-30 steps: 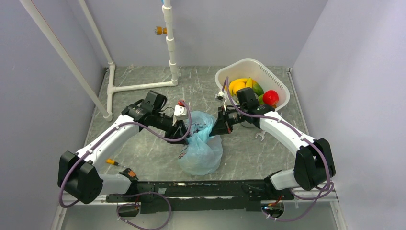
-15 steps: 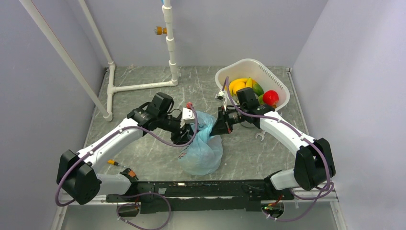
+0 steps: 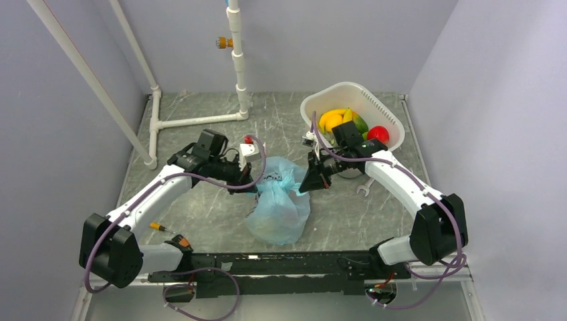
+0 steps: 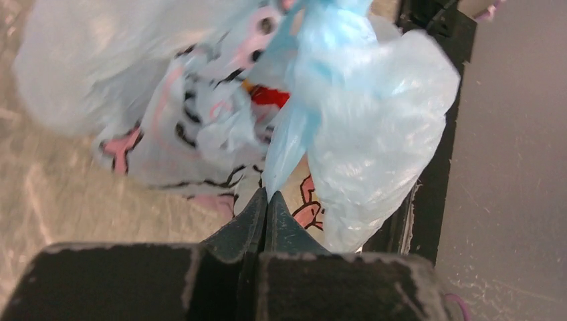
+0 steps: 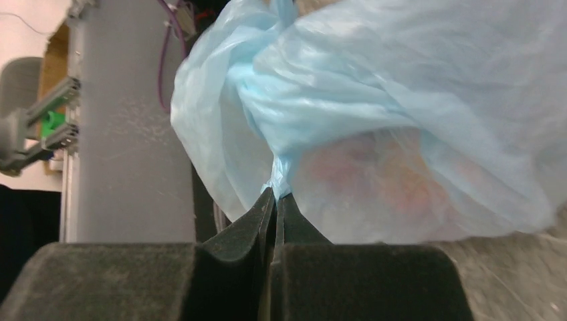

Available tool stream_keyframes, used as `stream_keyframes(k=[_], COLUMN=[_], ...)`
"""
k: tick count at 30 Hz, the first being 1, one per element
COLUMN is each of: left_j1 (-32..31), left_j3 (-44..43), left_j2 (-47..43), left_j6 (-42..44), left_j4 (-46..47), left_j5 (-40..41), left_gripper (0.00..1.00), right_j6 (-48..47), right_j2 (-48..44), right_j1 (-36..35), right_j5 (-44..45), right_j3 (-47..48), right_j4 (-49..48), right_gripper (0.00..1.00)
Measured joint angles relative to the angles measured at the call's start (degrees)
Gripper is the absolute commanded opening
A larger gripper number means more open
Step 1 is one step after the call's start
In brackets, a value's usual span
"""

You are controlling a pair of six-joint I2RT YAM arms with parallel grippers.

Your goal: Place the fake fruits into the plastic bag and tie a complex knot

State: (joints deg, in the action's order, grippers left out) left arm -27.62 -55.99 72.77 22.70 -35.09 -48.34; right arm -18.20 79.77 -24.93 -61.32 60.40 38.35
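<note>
At the far left of the grey marbled table [image 3: 200,214] stands a white plastic pipe frame [image 3: 194,120]. The left gripper [image 3: 249,189] reaches in from there toward the middle of the table. Its wrist camera shows its jaws clenched together on a narrow twisted strip of the thin translucent light-blue plastic bag [image 3: 279,210]. The film tapers to a point that ends right between the tips of the left gripper [image 4: 267,197].

The plastic bag [image 4: 374,134] lies on the table between the two arms, with its swollen body toward the near edge and its bunched top raised between the two tools. Pink and black print shows on its film, and a red patch [image 4: 271,97] of something inside shows through.

The right gripper [image 3: 306,189] meets the bag from the opposite side. Its jaws are also pinched tight on a fold of film, which runs up from the tips of the right gripper [image 5: 275,197] into the plastic bag [image 5: 401,100]. A peach-pink shape [image 5: 381,180] glows through the film just beside them.

Further right, a small metal wrench [image 3: 363,191] lies flat on the table. In the far right corner a white slotted plastic basket [image 3: 354,88] holds glossy fake fruits [image 3: 332,120], which are yellow-orange, green and red. They are well apart from the bag.
</note>
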Motion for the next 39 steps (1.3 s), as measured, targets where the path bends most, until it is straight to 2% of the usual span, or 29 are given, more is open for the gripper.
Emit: stream_keyframes(k=[3,8,15,19,22,25,27,31,32,34,36,39], left_j1=[4.07,7.41,11.69,14.36,18.49,20.06,20.06,20.04,20.04,20.02,19.91,19.87], left_j3=[1.86,2.19,6.60,11.80,14.71,14.99,13.40,5.51,3.39,1.18,0.50,0.81], left_j2=[-1.97,-4.83,-8.57,-9.18,-8.50,-6.10,-5.60,-6.36,-6.62,-6.86,-6.95,-7.04], left_j6=[-2.03,-3.54,-0.81,2.45,5.07,6.34,6.71,7.32,7.89,8.70,9.79,11.10], left_j4=[-0.26,-0.02,1.11,1.95,-0.13,-1.97,-4.22,-6.78,-7.06,-7.58,-8.22,-9.94], left_j5=[1.44,3.91,7.19,9.42,18.08,22.60,22.51,18.58,16.90,14.47,12.15,10.40], left_gripper=[0.00,0.00,0.00,0.00,0.00,0.00,0.00,0.00,0.00,0.13,0.25,0.42], right_j6=[-7.85,-19.21,-28.15,-30.82,-32.50,-32.96,-32.61,-32.59,-32.74,-32.89,-32.57,-31.47], right_j2=[0.68,2.32,2.16,2.25,2.64,3.19,3.19,3.02,2.75,1.84,1.20,1.18], right_j1=[2.32,6.84,12.04,14.71,18.21,19.34,18.69,18.18,18.18,17.99,17.27,14.97], right_j5=[1.64,4.83,10.45,13.05,23.15,28.52,29.62,27.69,26.91,24.76,22.97,20.06], right_j3=[1.77,3.21,1.53,-2.43,-7.67,-10.67,-9.40,-0.94,0.68,3.10,4.37,5.31], right_j4=[6.80,13.99,12.41,9.53,7.19,7.02,7.82,11.06,11.45,12.79,14.88,17.03], right_gripper=[0.00,0.00,0.00,0.00,0.00,0.00,0.00,0.00,0.09,0.40,0.66,0.80])
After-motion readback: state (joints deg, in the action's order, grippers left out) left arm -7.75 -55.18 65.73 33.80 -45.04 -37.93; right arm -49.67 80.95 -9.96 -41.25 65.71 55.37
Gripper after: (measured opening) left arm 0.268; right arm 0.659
